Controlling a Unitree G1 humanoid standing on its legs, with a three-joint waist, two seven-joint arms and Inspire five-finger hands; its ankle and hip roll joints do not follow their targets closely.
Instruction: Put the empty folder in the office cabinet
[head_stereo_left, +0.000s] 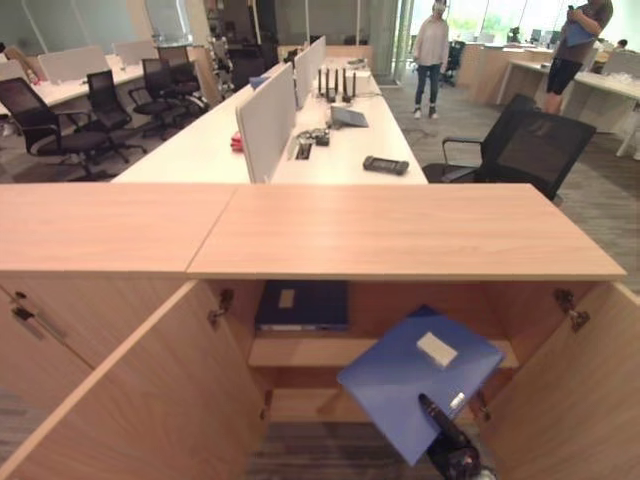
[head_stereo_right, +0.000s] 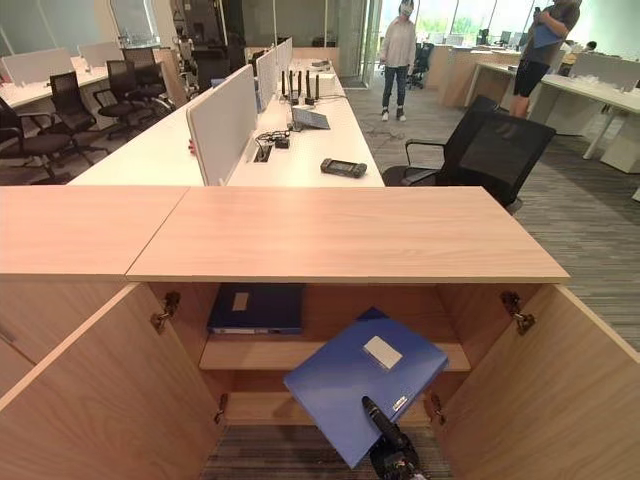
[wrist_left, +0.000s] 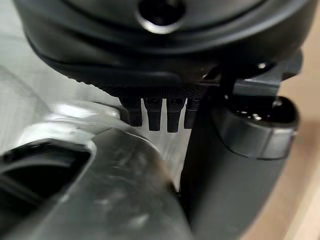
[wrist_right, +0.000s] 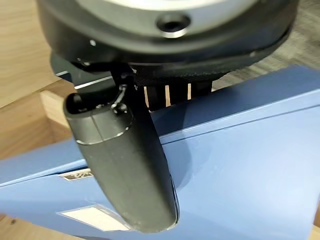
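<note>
A blue folder (head_stereo_left: 400, 380) with a white label hangs tilted in front of the open office cabinet (head_stereo_left: 400, 230), just before its shelf (head_stereo_left: 290, 352). My right hand (head_stereo_left: 450, 445) is shut on the folder's near corner. In the right wrist view the thumb (wrist_right: 125, 165) presses on the blue cover (wrist_right: 240, 170) and the fingers go under its edge. A darker blue folder (head_stereo_right: 257, 307) lies flat on the shelf's left side. My left hand (wrist_left: 155, 50) is moving with its fingers spread open, holding nothing.
Both cabinet doors stand swung out toward me, the left door (head_stereo_left: 130, 400) and the right door (head_stereo_left: 580, 400), flanking the opening. Behind the cabinet are a black office chair (head_stereo_left: 530, 150) and long white desks (head_stereo_left: 350, 150). Two people stand far back.
</note>
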